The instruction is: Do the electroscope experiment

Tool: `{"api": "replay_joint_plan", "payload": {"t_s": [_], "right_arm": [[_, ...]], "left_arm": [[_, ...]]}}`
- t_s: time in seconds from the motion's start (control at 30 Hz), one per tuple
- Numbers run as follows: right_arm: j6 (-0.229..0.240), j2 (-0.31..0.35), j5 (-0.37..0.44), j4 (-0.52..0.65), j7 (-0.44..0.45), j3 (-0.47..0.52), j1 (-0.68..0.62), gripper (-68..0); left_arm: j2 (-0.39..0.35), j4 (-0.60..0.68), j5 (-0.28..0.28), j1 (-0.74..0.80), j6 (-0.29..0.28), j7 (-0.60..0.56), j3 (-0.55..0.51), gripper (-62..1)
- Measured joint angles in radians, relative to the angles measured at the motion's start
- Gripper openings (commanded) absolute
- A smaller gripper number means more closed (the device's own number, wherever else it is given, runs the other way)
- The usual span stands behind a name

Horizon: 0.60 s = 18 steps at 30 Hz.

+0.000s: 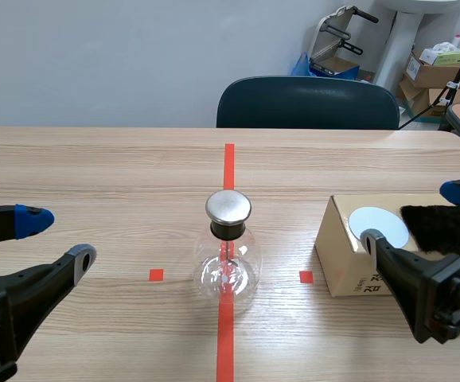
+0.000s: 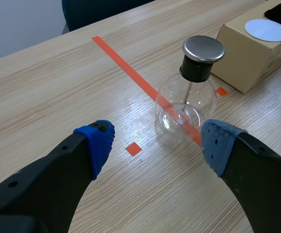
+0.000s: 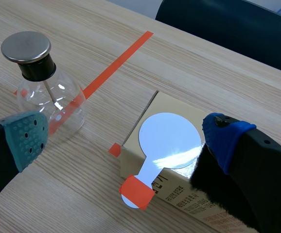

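Scene view puts the glass flask (image 1: 228,255) with its metal cap (image 1: 228,207) at the middle of the table (image 1: 95,167), standing upright on the long orange-red tape line. It is well apart from both arms.

The left gripper (image 1: 59,237) hangs low on its own side, its fingers spread with nothing between them. The right gripper (image 1: 415,215) is even wider apart. It hovers by the cardboard box (image 1: 345,263), on whose top lie a white round paddle (image 1: 379,225) and a patch of black fur (image 1: 443,229).

Nothing is held yet, so the experiment seems to be at its opening step, fetching the charging tools. The next move probably falls to the right arm. The paddle's taped handle juts past the box edge in the right wrist view, which should give the fingers something to pinch. Rubbing paddle against fur would follow, then bringing the paddle to the cap without tipping the flask.

Counted, there is one flask, one cap, one box, one paddle, one fur patch and two grippers — and one dark chair (image 1: 308,103) across the table.
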Motion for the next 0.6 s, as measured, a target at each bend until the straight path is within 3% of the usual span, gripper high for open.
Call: {"api": "replay_joint_plan", "payload": {"t_s": [0.5, 0.6], "right_arm": [[0.000, 0.000, -0.013, 0.000, 0.026, 0.000, 0.000, 0.4], [0.000, 0.000, -0.127, 0.000, 0.052, 0.000, -0.001, 0.4]], "left_arm": [[0.000, 0.000, 0.000, 0.000, 0.000, 0.000, 0.000, -20.6], [0.000, 0.000, 0.000, 0.000, 0.004, 0.000, 0.000, -20.6]]}}
